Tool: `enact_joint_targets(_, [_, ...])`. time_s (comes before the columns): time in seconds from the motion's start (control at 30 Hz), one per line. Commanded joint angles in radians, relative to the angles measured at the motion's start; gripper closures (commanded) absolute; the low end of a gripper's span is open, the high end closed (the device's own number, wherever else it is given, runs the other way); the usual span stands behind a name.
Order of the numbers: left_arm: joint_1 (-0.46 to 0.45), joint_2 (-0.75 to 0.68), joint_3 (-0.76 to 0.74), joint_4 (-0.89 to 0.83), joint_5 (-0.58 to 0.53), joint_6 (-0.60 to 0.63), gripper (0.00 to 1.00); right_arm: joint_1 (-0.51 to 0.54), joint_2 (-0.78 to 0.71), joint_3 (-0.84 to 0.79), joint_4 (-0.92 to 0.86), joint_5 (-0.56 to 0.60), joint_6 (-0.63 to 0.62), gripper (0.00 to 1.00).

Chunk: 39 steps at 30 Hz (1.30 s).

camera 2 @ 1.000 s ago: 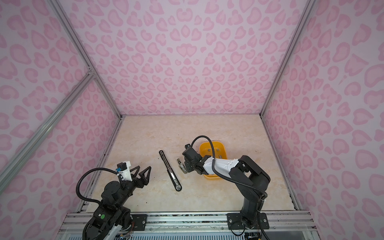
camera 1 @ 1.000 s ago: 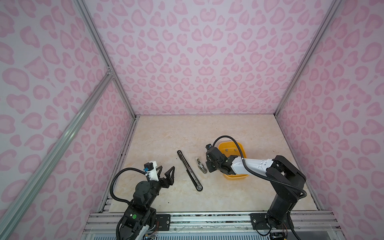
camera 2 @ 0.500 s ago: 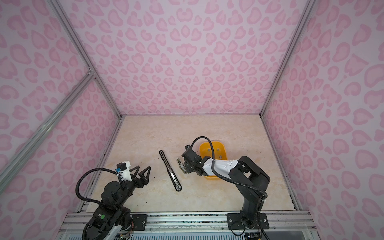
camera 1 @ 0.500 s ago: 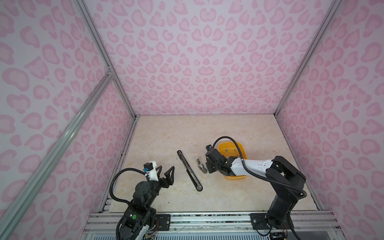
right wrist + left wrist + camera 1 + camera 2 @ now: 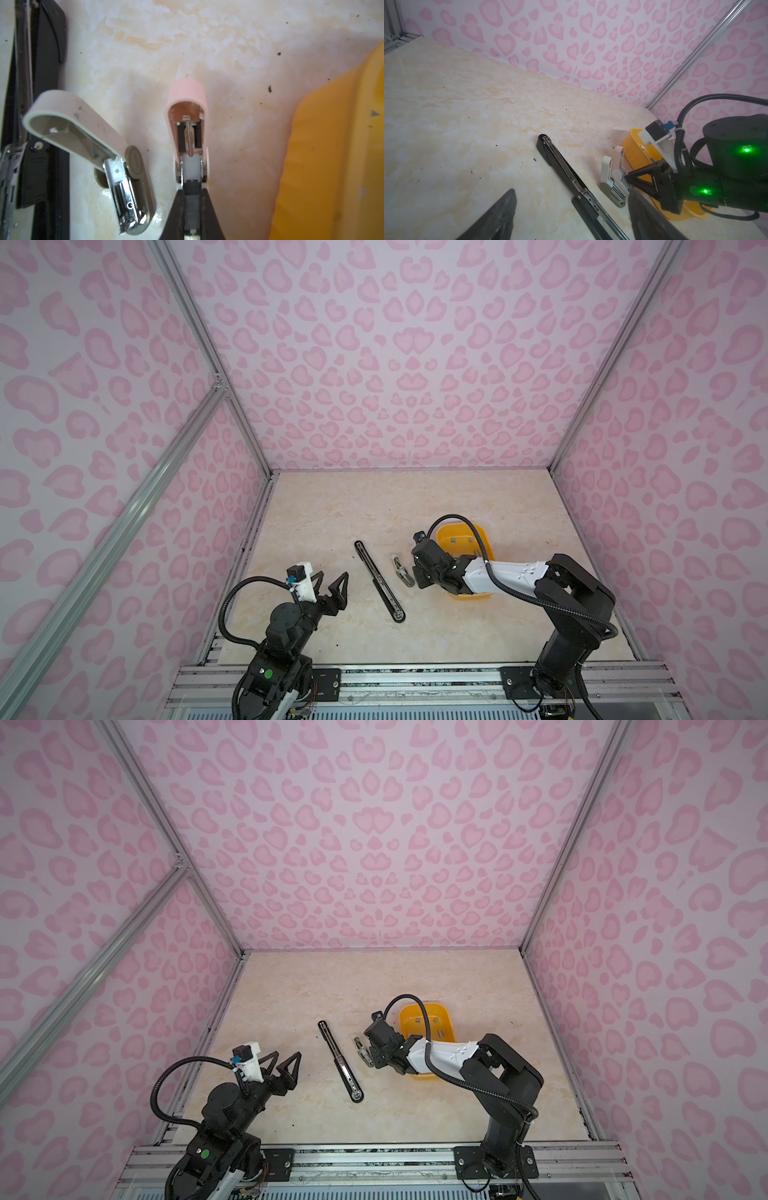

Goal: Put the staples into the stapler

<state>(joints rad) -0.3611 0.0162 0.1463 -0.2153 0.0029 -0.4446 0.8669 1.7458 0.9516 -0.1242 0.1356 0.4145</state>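
My right gripper (image 5: 192,191) is shut on a flat grey strip of staples (image 5: 192,207), which lies in line with the open channel of a small pink stapler (image 5: 188,97) whose lid stands up. In both top views this gripper (image 5: 415,572) (image 5: 372,1052) hides the pink stapler. A small beige stapler (image 5: 83,133) (image 5: 402,571) lies open just beside it. A long black stapler (image 5: 378,578) (image 5: 560,164) lies opened flat at the table's middle. My left gripper (image 5: 332,576) (image 5: 572,192) hovers open and holds nothing, near the front left, short of the black stapler.
A yellow tray (image 5: 484,537) (image 5: 446,1017) sits under and behind my right arm, with a few loose grey staples (image 5: 454,538) in it. Pink patterned walls close in the back and both sides. A metal rail (image 5: 415,674) runs along the front edge.
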Motion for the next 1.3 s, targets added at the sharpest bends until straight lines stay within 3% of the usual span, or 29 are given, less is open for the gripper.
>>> enact_joint_targets(0.0, [0.000,-0.002,0.004,0.002,-0.005,-0.002,0.15,0.003,0.013,0.000,-0.026,-0.020,0.004,0.84])
enact_joint_targets(0.2, [0.000,-0.002,0.004,0.000,-0.005,-0.003,0.15,0.002,0.001,-0.010,-0.016,-0.024,0.002,0.69])
enact_joint_targets(0.37, [0.000,-0.002,0.004,0.000,-0.005,-0.002,0.15,0.001,-0.018,-0.018,-0.008,-0.025,-0.001,0.65])
enact_joint_targets(0.47, [0.000,-0.002,0.004,0.000,-0.005,-0.002,0.15,0.001,-0.031,-0.026,-0.002,-0.021,-0.004,0.65])
enact_joint_targets(0.67, [-0.001,-0.006,0.004,-0.001,-0.003,-0.002,0.15,-0.002,-0.038,-0.030,0.000,-0.014,0.000,0.78])
enact_joint_targets(0.83, [-0.001,-0.010,0.002,-0.002,-0.003,-0.002,0.15,-0.002,-0.075,-0.038,0.024,-0.047,-0.044,0.75])
enact_joint_targets(1.0, [0.000,-0.009,0.001,0.002,-0.004,-0.002,0.14,0.004,-0.248,-0.065,0.007,0.014,-0.076,0.72])
enact_joint_targets(1.1, [-0.001,-0.009,0.002,0.004,-0.003,0.000,0.13,-0.012,-0.385,-0.089,-0.049,0.162,-0.055,0.72])
enact_joint_targets(1.27, [0.001,-0.011,0.001,0.003,-0.012,0.004,0.07,-0.179,-0.513,-0.150,-0.097,0.159,-0.025,0.75])
